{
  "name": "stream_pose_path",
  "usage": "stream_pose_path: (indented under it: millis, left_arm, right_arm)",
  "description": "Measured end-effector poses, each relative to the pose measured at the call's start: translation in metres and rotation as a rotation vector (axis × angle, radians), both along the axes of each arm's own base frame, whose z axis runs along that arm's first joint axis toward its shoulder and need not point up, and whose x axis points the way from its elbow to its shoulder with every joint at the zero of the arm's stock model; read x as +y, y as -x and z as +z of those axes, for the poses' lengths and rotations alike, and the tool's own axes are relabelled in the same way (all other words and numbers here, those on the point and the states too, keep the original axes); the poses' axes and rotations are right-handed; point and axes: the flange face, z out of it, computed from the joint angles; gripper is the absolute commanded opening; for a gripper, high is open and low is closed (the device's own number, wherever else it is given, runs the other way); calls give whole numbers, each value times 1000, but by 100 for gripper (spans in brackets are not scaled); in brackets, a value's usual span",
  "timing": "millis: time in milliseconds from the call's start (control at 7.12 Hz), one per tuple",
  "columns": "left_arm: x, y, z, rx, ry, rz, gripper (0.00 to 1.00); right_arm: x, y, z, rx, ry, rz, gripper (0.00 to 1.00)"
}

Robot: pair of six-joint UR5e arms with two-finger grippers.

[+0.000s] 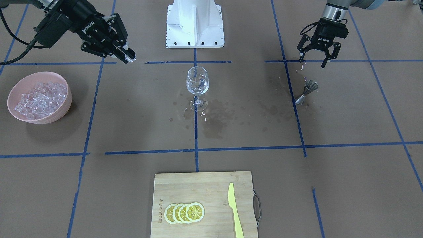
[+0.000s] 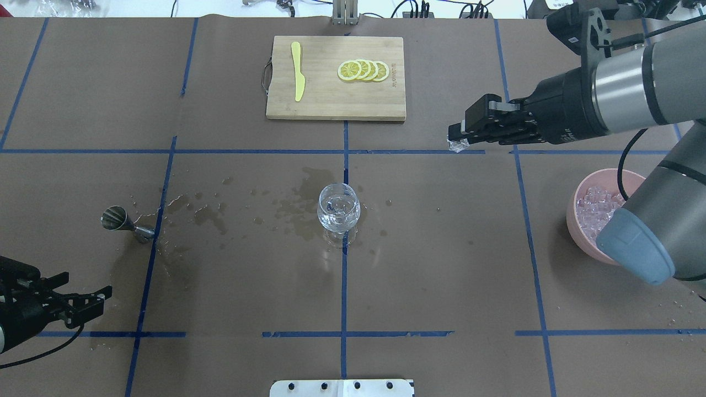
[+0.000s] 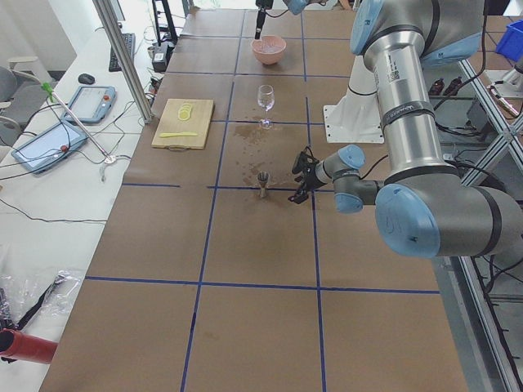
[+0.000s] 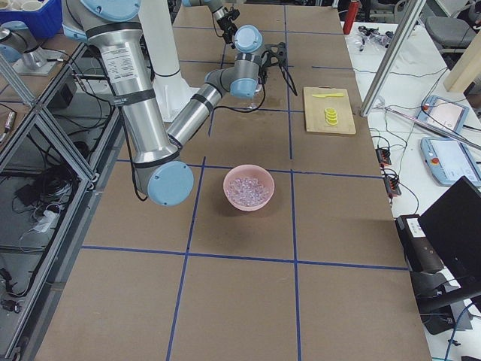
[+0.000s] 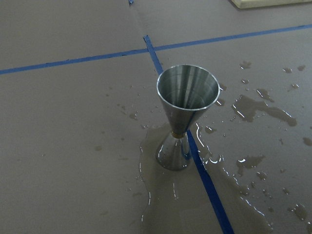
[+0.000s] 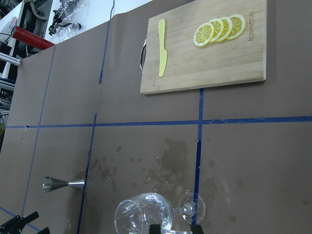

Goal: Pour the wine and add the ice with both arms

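Narrowly, right gripper (image 2: pixel 456 134) around ice cube (image 2: pixel 458 145)

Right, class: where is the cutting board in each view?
Exterior front-facing: cutting board bottom centre.
Overhead: board top centre.
Exterior left: board upper left.
Exterior right: board upper right.
Left wrist: board sliver, top-right corner.
Right wrist: board top right.
Landmark: lemon slices on it, except left wrist.

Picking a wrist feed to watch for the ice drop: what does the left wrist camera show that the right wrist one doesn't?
Left wrist only: the jigger's open cup from above, and the puddle around its foot. Right wrist only: the wine glass, plus lemon slices and a yellow knife on the cutting board. Both: the jigger standing on wet-stained paper by blue tape.
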Motion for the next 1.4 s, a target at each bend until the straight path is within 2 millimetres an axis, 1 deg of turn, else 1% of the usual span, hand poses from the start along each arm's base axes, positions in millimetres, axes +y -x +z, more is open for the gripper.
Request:
stream_pose_path:
  millis: [281,702,842,1123,1404]
  left_arm:
    - [10,-1,-25,-25,107,72,100]
    - [20,-4,-36,-73,181,146,100]
    - [22,-3,-42,-65,192,162,100]
    - [23,-2,-51,-40,219,164,100]
    - [24,-1,-57,-26,237,171,100]
  right_arm:
    - [14,33,-9,-4,-16,14,0]
    - [37,79,-12,18,-21,26,0]
    - [42,92,-19,28,-19,25,0]
    - [53,122,-40,61,-14,36,0]
    - [58,151,-49,84,-16,54,0]
